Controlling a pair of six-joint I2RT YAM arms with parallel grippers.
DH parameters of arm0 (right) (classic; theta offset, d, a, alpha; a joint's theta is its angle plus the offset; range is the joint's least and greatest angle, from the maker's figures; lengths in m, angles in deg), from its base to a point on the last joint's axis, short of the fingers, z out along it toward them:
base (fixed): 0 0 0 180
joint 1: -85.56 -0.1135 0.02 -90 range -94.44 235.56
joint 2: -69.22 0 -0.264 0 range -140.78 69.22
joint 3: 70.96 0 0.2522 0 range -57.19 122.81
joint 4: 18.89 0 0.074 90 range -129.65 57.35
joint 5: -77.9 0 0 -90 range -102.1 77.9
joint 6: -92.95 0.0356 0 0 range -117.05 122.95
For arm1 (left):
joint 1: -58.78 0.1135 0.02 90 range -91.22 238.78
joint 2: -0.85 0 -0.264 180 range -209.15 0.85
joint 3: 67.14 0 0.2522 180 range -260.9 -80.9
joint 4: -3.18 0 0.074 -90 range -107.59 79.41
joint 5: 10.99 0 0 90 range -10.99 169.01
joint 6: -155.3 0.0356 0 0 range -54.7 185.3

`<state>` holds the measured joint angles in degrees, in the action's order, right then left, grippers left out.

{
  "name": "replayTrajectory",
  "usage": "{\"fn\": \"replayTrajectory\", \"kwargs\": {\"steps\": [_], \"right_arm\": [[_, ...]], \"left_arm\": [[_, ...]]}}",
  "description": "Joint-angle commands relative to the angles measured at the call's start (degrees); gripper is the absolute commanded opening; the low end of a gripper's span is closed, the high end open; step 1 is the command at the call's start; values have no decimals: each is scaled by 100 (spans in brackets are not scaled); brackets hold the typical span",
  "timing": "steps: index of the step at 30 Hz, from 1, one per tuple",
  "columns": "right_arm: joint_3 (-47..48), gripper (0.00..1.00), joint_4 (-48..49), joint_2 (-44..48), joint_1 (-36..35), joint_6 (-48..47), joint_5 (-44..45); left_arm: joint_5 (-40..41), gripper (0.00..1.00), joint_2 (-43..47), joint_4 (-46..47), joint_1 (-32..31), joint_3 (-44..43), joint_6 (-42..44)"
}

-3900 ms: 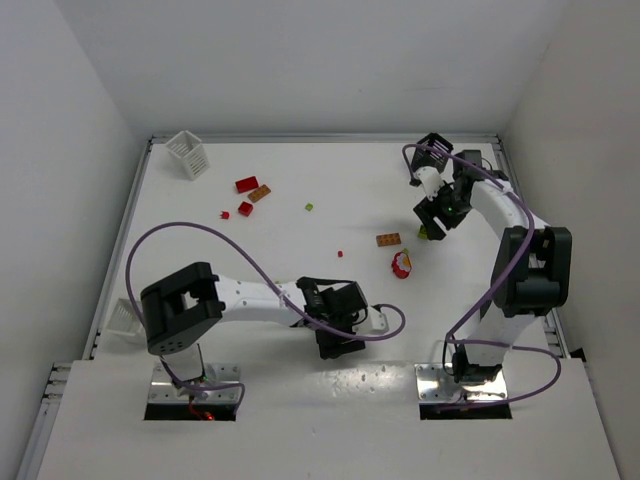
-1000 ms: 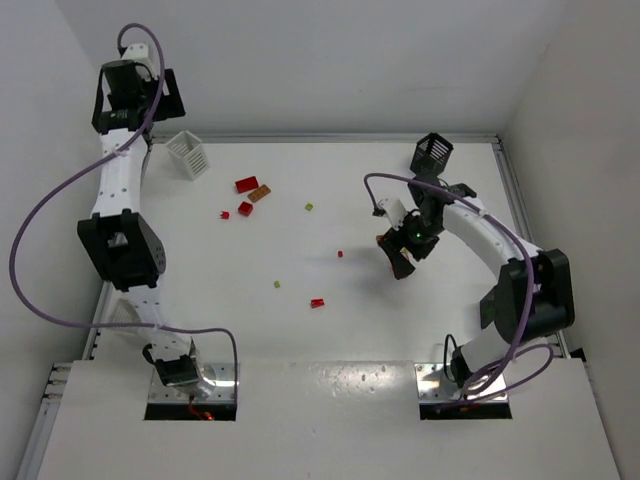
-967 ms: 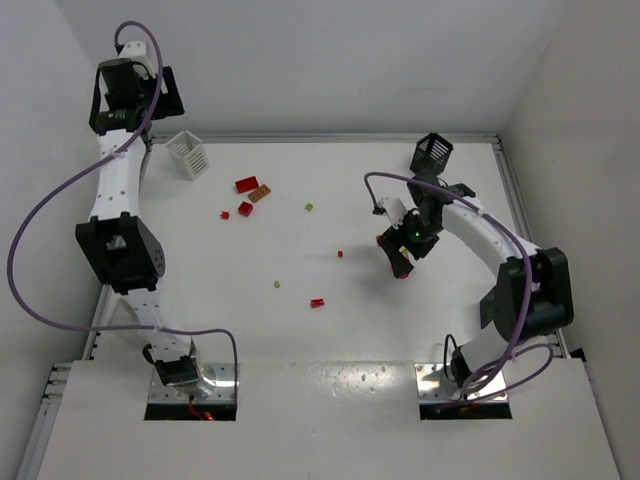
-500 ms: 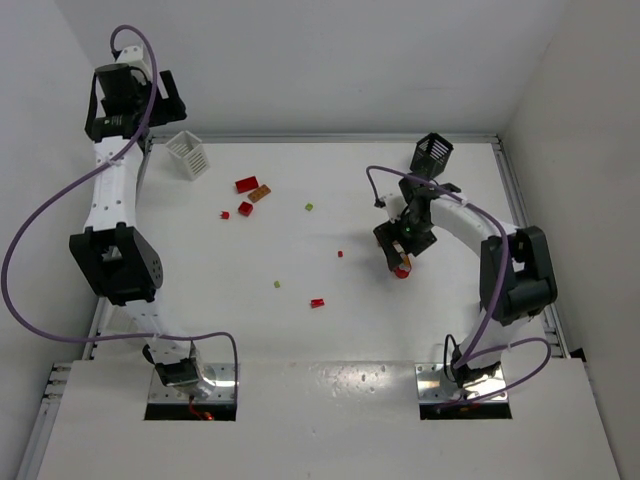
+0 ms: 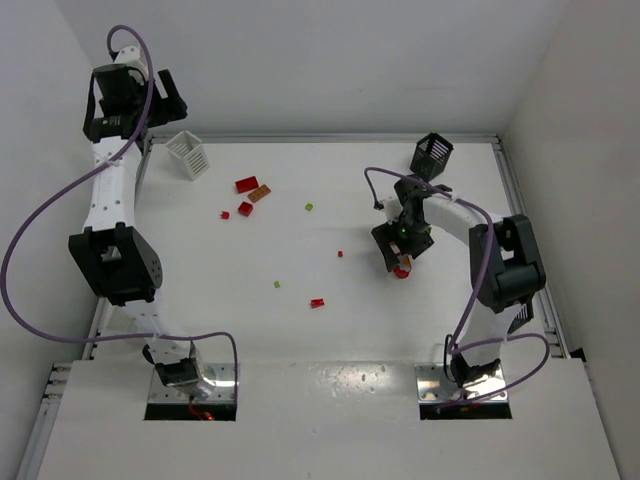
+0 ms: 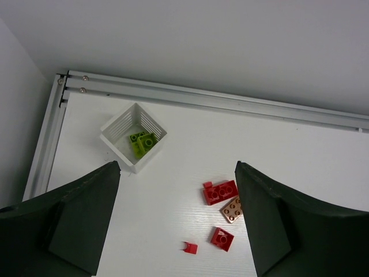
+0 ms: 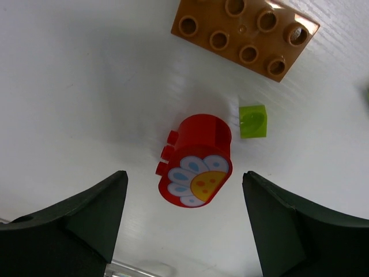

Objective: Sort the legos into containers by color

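Right wrist view: the right gripper (image 7: pixel 184 190) has its 2 fingers spread and empty, the red flower brick (image 7: pixel 196 161) lying squarely between them on the right half of the table (image 5: pixel 300 330), axis along the gap. The left gripper (image 6: pixel 179 219), also spread, hovers well apart over the far left corner.

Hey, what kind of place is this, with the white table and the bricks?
Probably a robotics lab test cell, not a home: two arms bolted to a white table boxed in by plain white walls, with toy bricks and small baskets laid out.
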<state>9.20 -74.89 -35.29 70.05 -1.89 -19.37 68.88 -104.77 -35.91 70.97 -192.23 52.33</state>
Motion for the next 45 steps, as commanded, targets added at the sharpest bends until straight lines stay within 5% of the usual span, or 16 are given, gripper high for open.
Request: {"fn": "replayTrajectory", "kwargs": {"steps": [1, 9, 24, 37, 45], "right_arm": [[296, 81, 155, -148, 13, 106, 94], [358, 70, 207, -333, 13, 53, 94], [93, 32, 269, -166, 13, -114, 147], [1322, 7, -12, 625, -40, 45, -750], [2911, 0, 505, 37, 258, 290, 899]], "left_arm": [[-86, 87, 306, 89, 100, 32, -83], [-86, 87, 358, 89, 153, 147, -30], [-86, 87, 358, 194, 205, 304, -30], [-253, 87, 534, 405, -49, 639, 40], [-253, 87, 587, 511, -102, 867, 40]]}}
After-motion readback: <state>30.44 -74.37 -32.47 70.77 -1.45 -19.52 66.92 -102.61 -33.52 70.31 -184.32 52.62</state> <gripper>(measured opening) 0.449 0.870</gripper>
